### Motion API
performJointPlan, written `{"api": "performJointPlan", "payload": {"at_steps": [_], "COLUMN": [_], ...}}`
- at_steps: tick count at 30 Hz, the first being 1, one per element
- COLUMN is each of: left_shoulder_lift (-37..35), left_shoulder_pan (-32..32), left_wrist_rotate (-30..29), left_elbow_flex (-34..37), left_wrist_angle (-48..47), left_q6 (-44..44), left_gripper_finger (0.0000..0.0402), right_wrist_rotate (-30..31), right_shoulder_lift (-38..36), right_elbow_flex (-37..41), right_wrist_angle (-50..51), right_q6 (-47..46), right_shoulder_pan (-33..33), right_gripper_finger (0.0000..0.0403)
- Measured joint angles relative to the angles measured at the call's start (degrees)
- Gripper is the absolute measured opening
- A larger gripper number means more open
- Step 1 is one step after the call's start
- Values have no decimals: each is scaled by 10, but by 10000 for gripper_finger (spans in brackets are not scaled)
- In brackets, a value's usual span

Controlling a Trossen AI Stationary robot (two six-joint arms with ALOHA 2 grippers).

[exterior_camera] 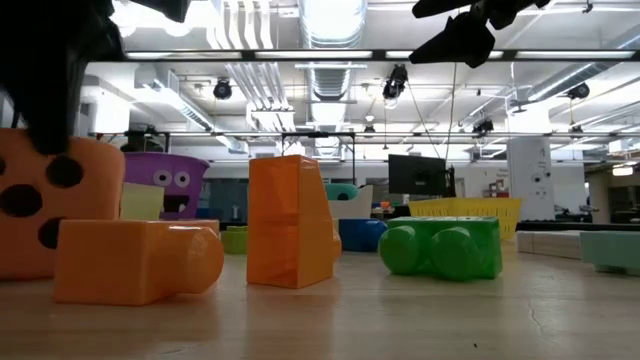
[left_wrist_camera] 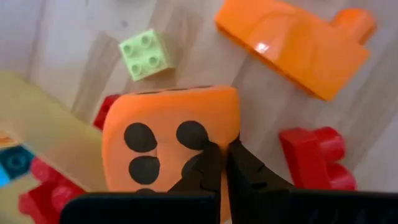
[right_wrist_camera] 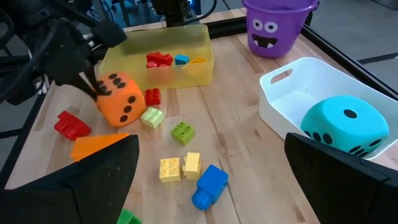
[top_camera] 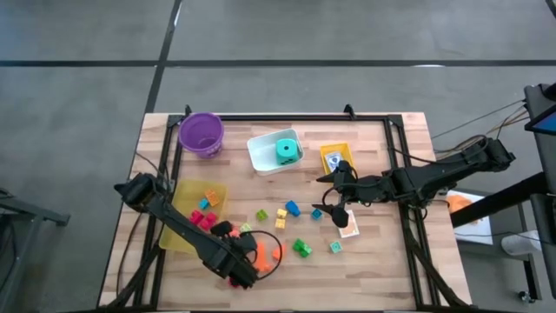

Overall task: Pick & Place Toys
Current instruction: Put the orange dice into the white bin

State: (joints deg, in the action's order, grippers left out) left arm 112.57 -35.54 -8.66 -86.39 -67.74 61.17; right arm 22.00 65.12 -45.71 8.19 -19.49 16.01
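Near the tabletop's front edge, left of centre, you find the left gripper (top_camera: 246,271) lowered onto the orange foam die (right_wrist_camera: 120,99). Your left wrist view shows its fingers (left_wrist_camera: 208,168) drawn together with almost no gap, their tips pressed against the die's spotted face; they do not enclose the die. The die rests on the tabletop (top_camera: 382,261), just beside the front corner of the yellow tray (right_wrist_camera: 155,71). A red block (left_wrist_camera: 314,155) and a flat orange piece (left_wrist_camera: 298,43) lie close to it, and a light green block (left_wrist_camera: 144,55) sits just past it. The yellow tray holds several red blocks (right_wrist_camera: 159,59) and a blue block (right_wrist_camera: 181,60).

Over the right half of the tabletop, toward the middle, you see the right gripper (top_camera: 339,209) raised above the surface. Its fingers (right_wrist_camera: 99,177) are spread wide and hold nothing.

The teal foam die (top_camera: 286,150) lies inside the white tray (top_camera: 261,156) near the far edge. The purple bowl (top_camera: 201,133) stands near the far left corner. Loose blocks are scattered across the centre of the tabletop, among them two yellow blocks (right_wrist_camera: 179,167), a blue block (right_wrist_camera: 209,185) and a green block (right_wrist_camera: 182,131).
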Motion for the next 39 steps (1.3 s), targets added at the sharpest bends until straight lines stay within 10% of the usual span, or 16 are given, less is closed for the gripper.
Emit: {"api": "performJointPlan", "payload": {"at_steps": [7, 20, 39], "left_shoulder_lift": [-5, -5, -24], "left_shoulder_pan": [0, -1, -2], "left_wrist_rotate": [17, 9, -14], "left_elbow_flex": [27, 28, 25], "left_wrist_angle": [39, 61, 59], "left_q6": [11, -1, -54], "left_gripper_finger": [19, 258, 234], "right_wrist_rotate": [0, 0, 0], "right_shoulder_lift": [0, 0, 0], "right_elbow_flex": [0, -7, -7], "right_wrist_angle": [0, 1, 4], "right_q6": [-2, 0, 6], "right_shoulder_pan": [3, 13, 14], "right_gripper_finger": [399, 399, 399]}}
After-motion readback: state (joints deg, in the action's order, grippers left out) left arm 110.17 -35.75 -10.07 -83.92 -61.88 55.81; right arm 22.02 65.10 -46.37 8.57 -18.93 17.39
